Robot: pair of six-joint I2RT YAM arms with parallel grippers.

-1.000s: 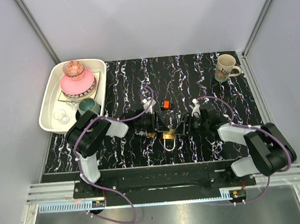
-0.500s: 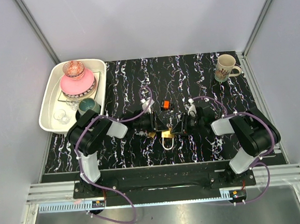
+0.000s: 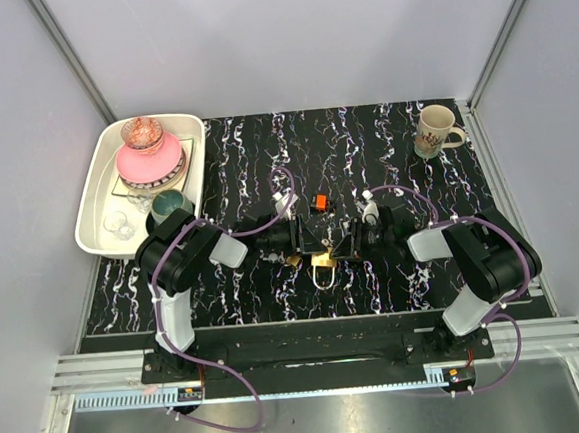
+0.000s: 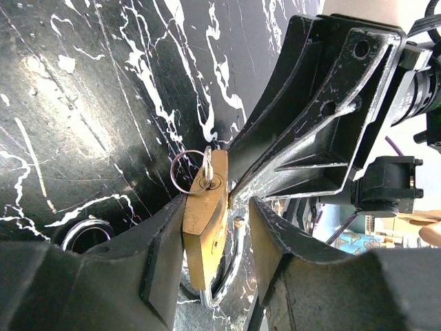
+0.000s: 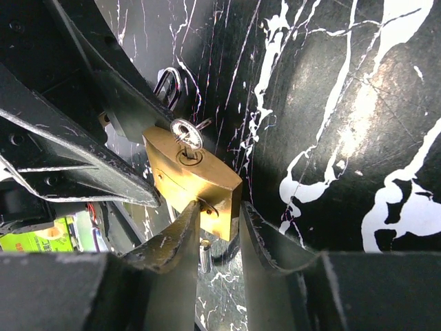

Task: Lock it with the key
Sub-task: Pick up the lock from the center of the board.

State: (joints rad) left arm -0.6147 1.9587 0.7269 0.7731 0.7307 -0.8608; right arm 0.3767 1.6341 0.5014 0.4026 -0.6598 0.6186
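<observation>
With your right gripper (image 5: pixel 219 210) pinching the brass padlock (image 5: pixel 186 176) and left gripper (image 4: pixel 217 207) spread around it, steady it before twisting the inserted key (image 5: pixel 185 132).

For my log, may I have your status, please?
Left gripper around brass padlock, grip unclear; right gripper clamps it. Small orange-and-black object lies apart. Silver key fills keyhole.

Black arms (image 3: pixel 183 260), white covers (image 3: pixel 230 249), purple cables (image 3: pixel 270 221), black fingers (image 4: pixel 158 269), seemingly scuffed
</observation>
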